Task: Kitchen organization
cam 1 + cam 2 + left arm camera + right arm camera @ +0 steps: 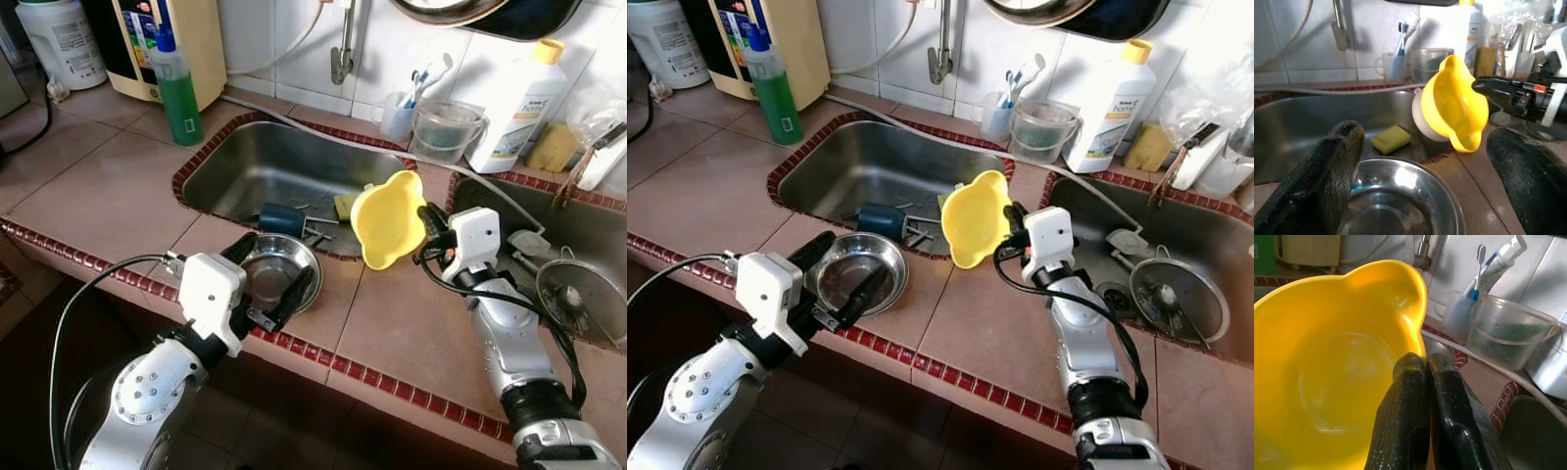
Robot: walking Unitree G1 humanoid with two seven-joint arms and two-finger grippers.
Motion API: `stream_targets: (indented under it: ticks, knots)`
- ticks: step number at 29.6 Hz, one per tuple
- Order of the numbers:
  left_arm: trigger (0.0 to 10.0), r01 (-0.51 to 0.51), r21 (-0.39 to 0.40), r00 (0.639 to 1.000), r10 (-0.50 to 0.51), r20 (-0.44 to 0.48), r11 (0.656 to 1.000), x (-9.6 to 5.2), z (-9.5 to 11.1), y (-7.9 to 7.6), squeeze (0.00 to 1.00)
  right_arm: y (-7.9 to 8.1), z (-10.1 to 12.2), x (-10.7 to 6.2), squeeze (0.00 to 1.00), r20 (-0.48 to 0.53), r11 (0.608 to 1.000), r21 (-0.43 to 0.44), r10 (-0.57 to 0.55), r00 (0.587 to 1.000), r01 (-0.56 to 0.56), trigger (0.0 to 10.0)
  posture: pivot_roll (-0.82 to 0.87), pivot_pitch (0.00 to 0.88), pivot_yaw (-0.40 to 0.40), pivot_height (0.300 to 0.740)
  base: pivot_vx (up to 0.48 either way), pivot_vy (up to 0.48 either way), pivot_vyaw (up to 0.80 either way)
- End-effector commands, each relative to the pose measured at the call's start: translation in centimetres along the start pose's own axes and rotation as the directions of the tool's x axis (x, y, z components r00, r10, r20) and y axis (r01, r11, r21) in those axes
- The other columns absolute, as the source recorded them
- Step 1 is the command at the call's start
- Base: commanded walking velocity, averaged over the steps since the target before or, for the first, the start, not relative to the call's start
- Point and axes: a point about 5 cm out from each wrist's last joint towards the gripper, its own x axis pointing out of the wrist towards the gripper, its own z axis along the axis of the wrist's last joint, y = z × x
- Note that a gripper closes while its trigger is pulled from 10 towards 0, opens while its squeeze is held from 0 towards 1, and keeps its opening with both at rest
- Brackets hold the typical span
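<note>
A yellow plastic bowl hangs tilted above the counter at the sink's near right corner, its rim pinched by my right gripper, which is shut on it; the fingers clamp the bowl's edge. A steel bowl sits upright on the tiled counter in front of the left sink. My left gripper is open, one finger on each side of the steel bowl, just above its rim. A yellow sponge and a dark blue cup lie in the sink.
A green soap bottle stands left of the sink. A clear tub, a toothbrush cup and a white bottle line the back wall. The right sink holds a round metal utensil. The counter edge runs below.
</note>
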Motion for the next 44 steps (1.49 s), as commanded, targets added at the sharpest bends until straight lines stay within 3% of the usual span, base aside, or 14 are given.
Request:
stream_targets:
  ticks: [1, 12, 23, 33, 44]
  knots:
    - [10.0, 0.033, -0.002, 0.999, -0.033, 0.003, 0.999, -0.1, 0.4, -0.6, 0.00, -0.8, 0.4, 0.3, 0.00, 0.015, 1.000, -0.008, -0.015, 1.000, 0.015, 10.0, -0.14, 0.203, -0.003, 0.740, 0.000, 0.000, 0.00]
    - [10.0, 0.052, -0.033, 0.998, -0.052, -0.022, 0.998, -0.6, 0.7, -1.2, 0.00, -0.5, 1.7, 2.7, 0.00, 0.025, 1.000, -0.026, 0.004, 1.000, -0.003, 10.0, -0.14, 0.242, 0.007, 0.740, 0.000, 0.000, 0.00]
    - [10.0, 0.074, -0.041, 0.996, -0.076, -0.050, 0.996, -1.4, 1.2, -2.0, 0.00, 0.1, 2.4, 5.1, 0.00, -0.056, 0.997, -0.036, 0.060, 0.997, -0.062, 10.0, -0.12, 0.292, 0.000, 0.740, 0.000, 0.000, 0.00]
    - [10.0, 0.128, -0.032, 0.990, -0.130, -0.054, 0.991, -1.8, 1.9, -3.5, 0.00, 1.2, 3.0, 6.3, 0.00, -0.089, 0.992, -0.040, 0.117, 0.989, -0.121, 10.0, -0.11, 0.312, 0.000, 0.740, 0.000, 0.000, 0.00]
    - [10.0, 0.112, -0.029, 0.993, -0.112, -0.020, 0.993, -1.0, 2.9, -3.1, 0.00, 2.4, 3.4, 6.9, 0.00, -0.093, 0.981, -0.016, 0.189, 0.978, -0.191, 10.0, -0.10, 0.318, -0.004, 0.740, 0.000, 0.000, 0.00]
